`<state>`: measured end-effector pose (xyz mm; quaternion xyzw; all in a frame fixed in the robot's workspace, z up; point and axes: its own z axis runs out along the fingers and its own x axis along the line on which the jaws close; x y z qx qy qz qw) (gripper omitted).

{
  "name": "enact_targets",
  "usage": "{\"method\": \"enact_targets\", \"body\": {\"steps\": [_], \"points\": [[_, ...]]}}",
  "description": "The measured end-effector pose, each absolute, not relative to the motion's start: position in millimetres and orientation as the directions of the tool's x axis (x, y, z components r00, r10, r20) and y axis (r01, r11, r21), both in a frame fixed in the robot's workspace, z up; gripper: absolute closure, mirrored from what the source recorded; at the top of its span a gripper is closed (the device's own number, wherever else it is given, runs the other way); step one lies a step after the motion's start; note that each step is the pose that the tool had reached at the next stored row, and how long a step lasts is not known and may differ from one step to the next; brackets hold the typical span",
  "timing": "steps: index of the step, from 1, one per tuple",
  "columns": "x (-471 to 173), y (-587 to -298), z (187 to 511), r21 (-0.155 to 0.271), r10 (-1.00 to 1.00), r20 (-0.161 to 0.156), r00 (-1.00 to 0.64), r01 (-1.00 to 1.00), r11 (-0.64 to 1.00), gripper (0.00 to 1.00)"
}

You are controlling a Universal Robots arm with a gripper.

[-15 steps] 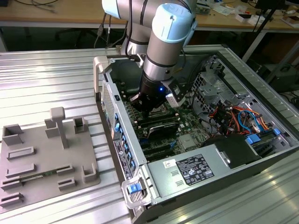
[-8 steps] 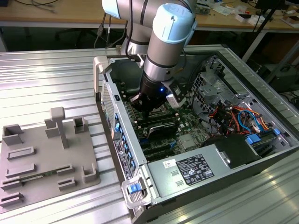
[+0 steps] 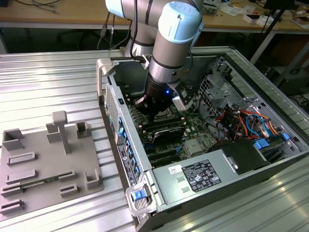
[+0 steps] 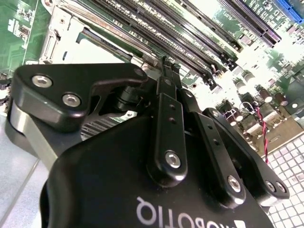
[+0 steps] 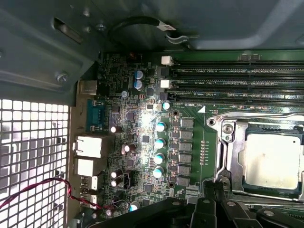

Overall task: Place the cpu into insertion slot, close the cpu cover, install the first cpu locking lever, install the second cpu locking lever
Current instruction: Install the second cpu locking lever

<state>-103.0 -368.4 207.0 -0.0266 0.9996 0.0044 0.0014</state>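
In the first wrist view the cpu [image 5: 273,161], a dull grey-silver square, lies in the insertion slot [image 5: 251,187]. The silver cpu cover [image 5: 233,154] lies flat around it. A thin metal locking lever [image 5: 220,159] runs along the cover's edge. The tip of my gripper [image 5: 216,183] is right by one end of that lever, fingers together and nothing visibly between them. In the second wrist view my gripper [image 4: 165,69] points down at the board beside the socket's silver frame [image 4: 59,35]. In the exterior view my gripper [image 3: 157,115] reaches into the open computer case [image 3: 128,159].
Long black memory slots [image 5: 237,83] run close beside the socket. Capacitors [image 5: 160,142] and rear ports [image 5: 90,147] stand on the board nearby. Inside the case are orange and blue cables [image 3: 246,121] and a power supply [image 3: 203,176]. A grey fixture plate [image 3: 46,164] lies on the exterior view's left.
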Motion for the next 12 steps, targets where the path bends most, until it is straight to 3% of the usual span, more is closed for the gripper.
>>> {"method": "enact_targets", "body": {"steps": [12], "points": [[-103.0, -368.7, 204.3, 0.037, -0.053, -0.004, -0.999, -0.053, 0.998, 0.89]]}}
